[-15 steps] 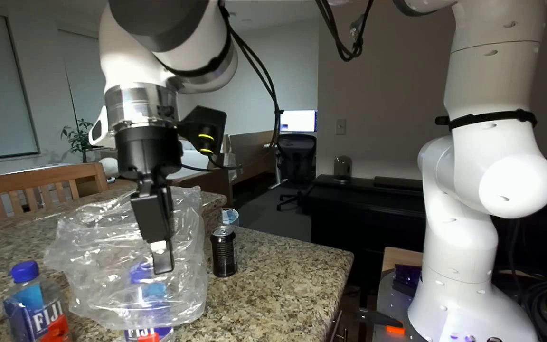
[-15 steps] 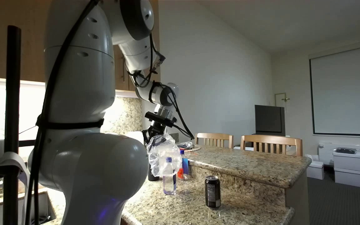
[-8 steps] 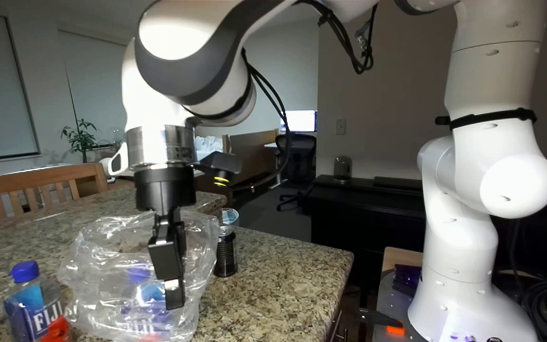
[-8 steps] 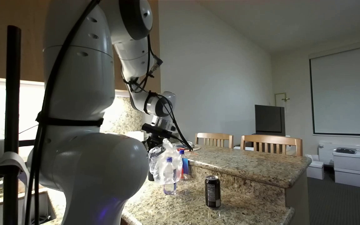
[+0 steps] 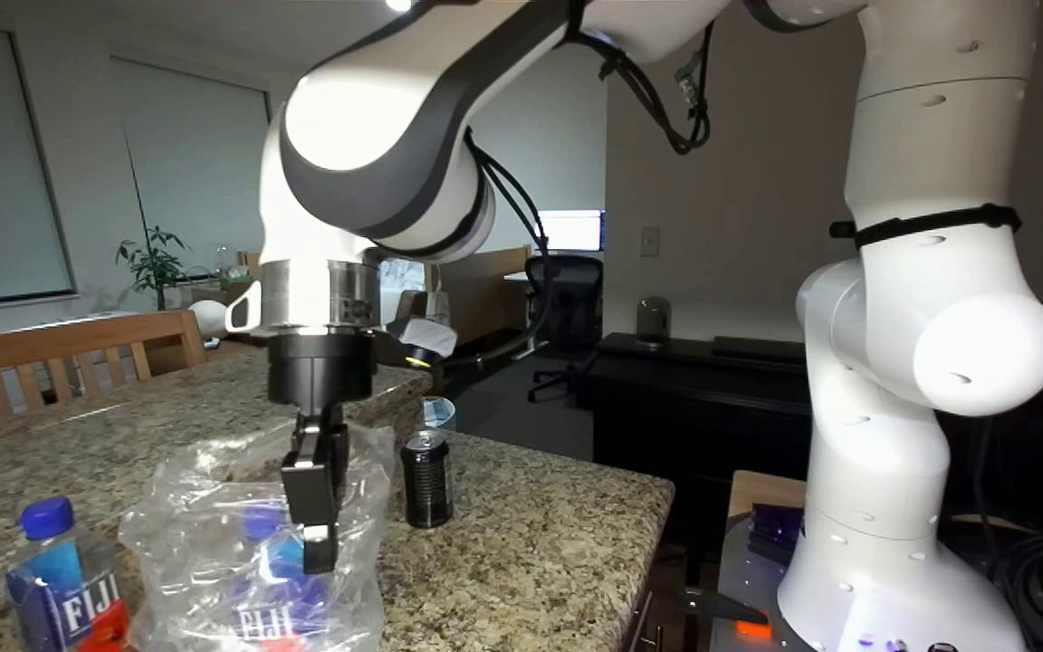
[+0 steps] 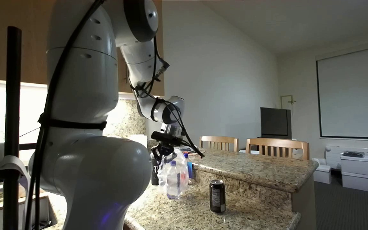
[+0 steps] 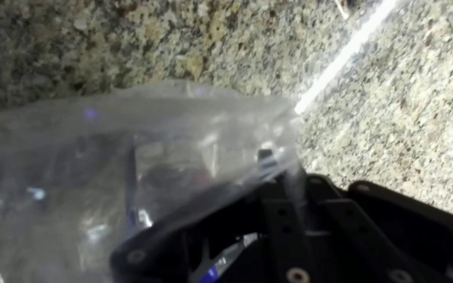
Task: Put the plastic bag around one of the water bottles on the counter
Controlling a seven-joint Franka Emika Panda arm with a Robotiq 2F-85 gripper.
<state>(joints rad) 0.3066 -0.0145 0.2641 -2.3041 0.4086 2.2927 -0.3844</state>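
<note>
Closest in, I'm riding the wrist view: my gripper [image 5: 320,552] is pointing down, its jaws are pressing together on a fold of the plastic bag [image 5: 214,552], and the film is spreading, crinkled and glinting, across the left side there.

In both exterior views, the bag is hanging right about one water bottle [image 6: 173,188]! That bottle is standing upright on the counter [image 5: 531,534], its blue cap showing through the plastic; I'm not managing to see whether the film is going all the way round.

Just off to its side, the second bottle [image 5: 73,589] is standing upright outside the bag, its FIJI label facing the lens in an exterior view. A little farther back there, the dark can [image 5: 427,480] is standing just clear of the bag's edge.

Beyond that, the raised granite ledge [image 6: 254,164] is stretching across, and a wooden chair [image 5: 78,340] is showing its slatted back behind it. Farther still, I'm picking out a leafy plant [image 5: 152,263], and a desk chair [image 5: 567,290] is sitting in front of a glowing monitor [image 5: 569,229].
</note>
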